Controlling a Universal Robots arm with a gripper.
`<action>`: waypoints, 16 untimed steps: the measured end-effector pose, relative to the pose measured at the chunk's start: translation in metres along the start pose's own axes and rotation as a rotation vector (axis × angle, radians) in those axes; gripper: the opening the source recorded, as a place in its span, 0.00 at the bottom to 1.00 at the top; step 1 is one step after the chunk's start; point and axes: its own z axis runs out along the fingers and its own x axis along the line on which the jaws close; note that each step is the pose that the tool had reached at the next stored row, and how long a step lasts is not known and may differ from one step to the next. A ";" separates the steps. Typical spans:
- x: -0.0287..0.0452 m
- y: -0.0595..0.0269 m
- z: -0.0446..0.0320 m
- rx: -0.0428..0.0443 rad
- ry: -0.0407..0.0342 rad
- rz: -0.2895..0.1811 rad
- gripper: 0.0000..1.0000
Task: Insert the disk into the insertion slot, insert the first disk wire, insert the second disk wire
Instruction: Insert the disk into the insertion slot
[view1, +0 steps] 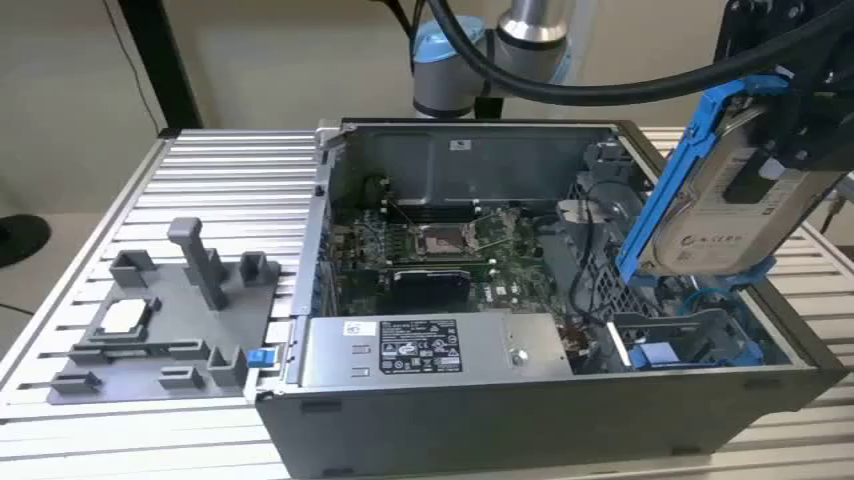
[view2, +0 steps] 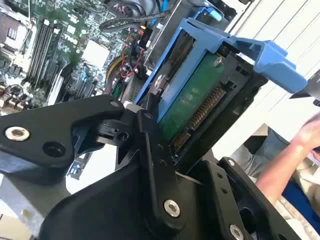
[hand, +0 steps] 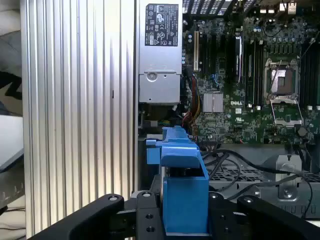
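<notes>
Gripper (hand: 184, 225) clamps one disk (view1: 727, 200) above case (view1: 534, 420).

The disk (view1: 727, 205) is a flat silver-grey drive with a white printed label, clipped in a bright blue carrier (view1: 667, 170). It is held in the air, clamped from both sides by the black fingers (hand: 250, 215) of the end effector (hand: 184, 217). In the exterior view it stands on end over the open case (view1: 534, 420), at that view's right. It is tilted, its top leaning toward that view's right and its labelled face showing. Its lower end hangs above the case's interior, not seated. The second wrist view shows its other face (view2: 192, 100), a green circuit board with a connector row. The first wrist view sees it edge-on.
</notes>
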 end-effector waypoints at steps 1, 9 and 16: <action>0.0000 0.0000 0.0000 0.0000 0.0000 0.000 0.00; 0.0000 -0.0003 0.0022 0.0000 0.0002 0.000 0.00; 0.0001 -0.0006 0.0038 0.0000 -0.0001 0.000 0.00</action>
